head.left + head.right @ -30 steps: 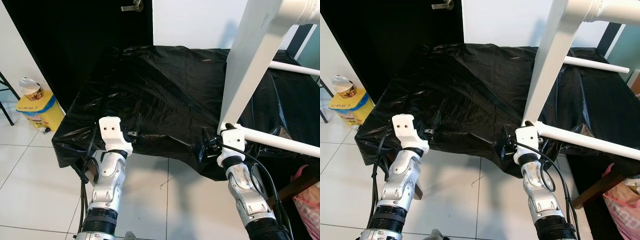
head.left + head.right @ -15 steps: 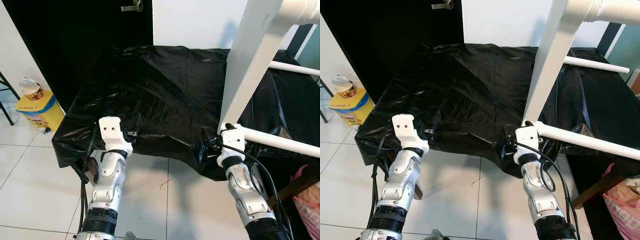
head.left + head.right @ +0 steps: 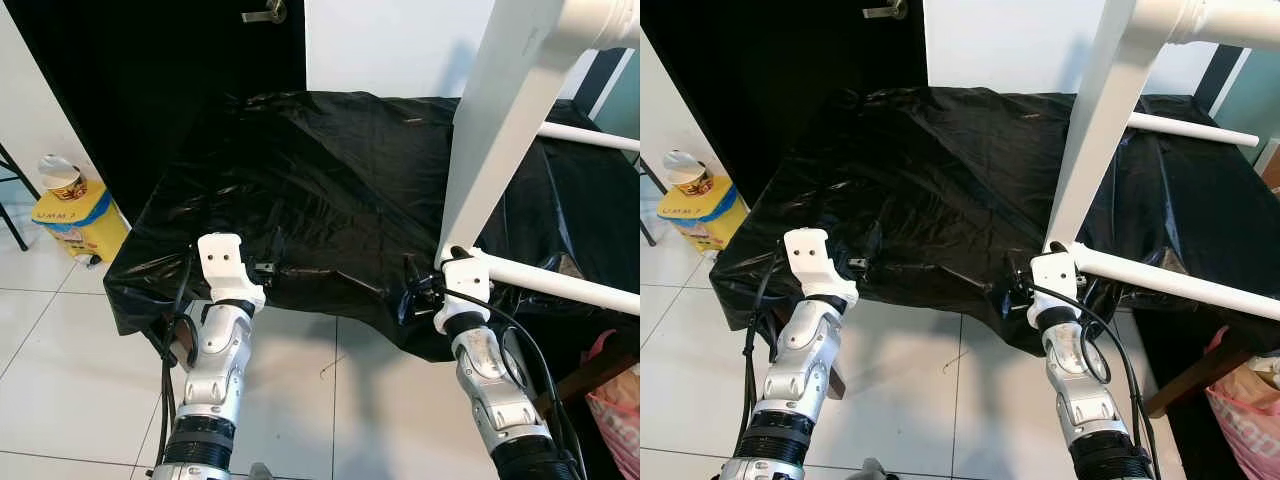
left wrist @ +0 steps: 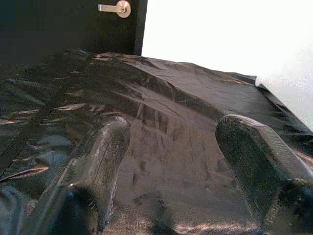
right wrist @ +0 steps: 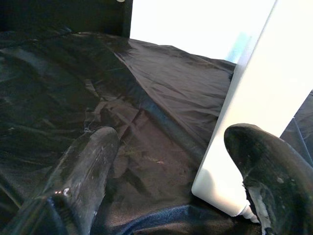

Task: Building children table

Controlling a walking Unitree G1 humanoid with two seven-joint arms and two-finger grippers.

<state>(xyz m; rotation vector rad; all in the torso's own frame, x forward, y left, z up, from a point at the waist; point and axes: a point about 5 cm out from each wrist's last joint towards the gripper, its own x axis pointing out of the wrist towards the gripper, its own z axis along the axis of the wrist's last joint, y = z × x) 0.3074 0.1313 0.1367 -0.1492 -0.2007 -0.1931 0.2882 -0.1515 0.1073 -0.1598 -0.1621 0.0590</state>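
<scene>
White painted table, flat top on its edge with round legs, stands on the surface covered with crinkled black plastic sheet; its lower end sits near the sheet's front edge, a round white leg running off from there toward the right side of the sheet. Right gripper is at that lower end, fingers apart, holding nothing; the white top's corner lies just beside the inner face of one black finger, contact cannot be told. Left gripper hovers over the sheet near its front edge, well apart from the white top, fingers spread and empty. Right wrist view shows the white top's rounded bottom corner resting on the sheet, which the head views hide behind the white wrist mount. Left wrist view shows the silver lever door handle on the dark door beyond the sheet. Head views add a yellow box with a paper cup on it, on the tiled floor left of the sheet. Against the earlier frames both grippers and the white table sit in the same places; no visible change.
</scene>
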